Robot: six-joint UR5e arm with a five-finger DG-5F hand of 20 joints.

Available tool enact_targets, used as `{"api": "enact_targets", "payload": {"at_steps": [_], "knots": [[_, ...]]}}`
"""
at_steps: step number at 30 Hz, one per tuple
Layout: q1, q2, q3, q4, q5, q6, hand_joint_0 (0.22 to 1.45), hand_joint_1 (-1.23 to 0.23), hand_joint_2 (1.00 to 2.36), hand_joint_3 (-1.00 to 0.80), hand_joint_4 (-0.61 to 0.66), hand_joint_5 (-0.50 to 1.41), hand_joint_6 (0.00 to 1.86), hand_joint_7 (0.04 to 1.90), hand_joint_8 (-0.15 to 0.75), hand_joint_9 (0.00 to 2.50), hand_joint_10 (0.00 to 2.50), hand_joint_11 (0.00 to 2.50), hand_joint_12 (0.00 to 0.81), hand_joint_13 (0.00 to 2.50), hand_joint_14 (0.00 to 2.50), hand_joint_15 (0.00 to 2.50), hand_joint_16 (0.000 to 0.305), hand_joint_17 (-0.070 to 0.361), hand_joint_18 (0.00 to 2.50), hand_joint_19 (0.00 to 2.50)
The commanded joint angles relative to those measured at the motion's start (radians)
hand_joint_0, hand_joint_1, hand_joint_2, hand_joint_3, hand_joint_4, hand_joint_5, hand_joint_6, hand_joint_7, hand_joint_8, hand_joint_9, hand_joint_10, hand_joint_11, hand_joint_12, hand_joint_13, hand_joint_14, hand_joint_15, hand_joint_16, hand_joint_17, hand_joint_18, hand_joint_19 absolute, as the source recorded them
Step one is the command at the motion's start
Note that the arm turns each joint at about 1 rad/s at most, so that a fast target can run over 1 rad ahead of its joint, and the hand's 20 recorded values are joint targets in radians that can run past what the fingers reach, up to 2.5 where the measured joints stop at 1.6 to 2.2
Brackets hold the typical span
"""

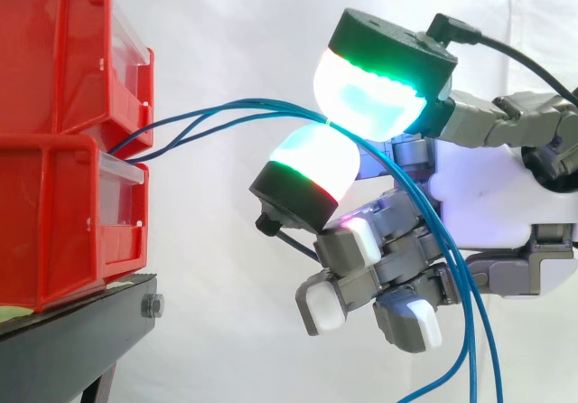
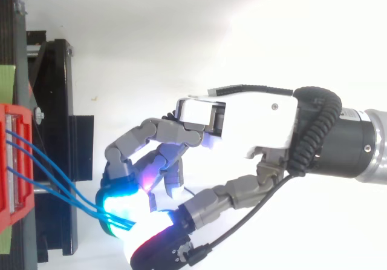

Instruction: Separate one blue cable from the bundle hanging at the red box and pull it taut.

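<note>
Blue cables (image 1: 271,105) come out between the two stacked red boxes (image 1: 54,69) and run right, sagging little, to my hand (image 1: 488,195). The hand is shut on them: two thick glowing pads (image 1: 370,96) press together with the strands pinched between them. I cannot tell how many strands sit in the pinch. Behind the pinch the cables drop down past the curled lower fingers (image 1: 415,317) and out of the bottom edge. From above, the strands (image 2: 60,179) fan out from the red box (image 2: 15,161) and converge at the glowing pads (image 2: 118,206) of the hand (image 2: 254,121).
The red boxes stand on a black stand (image 1: 81,331) at the left, also seen from above (image 2: 60,131). A white curtain lies behind. The arm enters from the right.
</note>
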Motion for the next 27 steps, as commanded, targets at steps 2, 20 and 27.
{"api": "enact_targets", "payload": {"at_steps": [2, 20, 27], "knots": [[0.000, 0.000, 0.000, 0.000, 0.003, 0.000, 0.85, -0.91, 1.00, -0.50, -0.18, -0.20, 0.89, 1.27, 0.325, 0.88, 0.02, 1.00, 0.405, 0.74, 0.02, 0.74, 0.048, 0.107, 0.91, 0.86], [0.000, 0.000, 0.000, 0.001, 0.005, 0.000, 0.67, -1.05, 1.00, -0.50, -0.02, -0.26, 0.86, 1.18, 0.295, 0.41, 0.02, 1.14, 0.388, 0.46, 0.02, 0.66, 0.051, 0.114, 0.77, 0.77], [0.000, 0.000, 0.000, 0.000, 0.005, 0.000, 0.54, -1.00, 1.00, -0.50, 0.05, -0.26, 0.84, 1.14, 0.314, 0.42, 0.02, 1.09, 0.405, 0.46, 0.02, 0.66, 0.053, 0.119, 0.77, 0.78]]}}
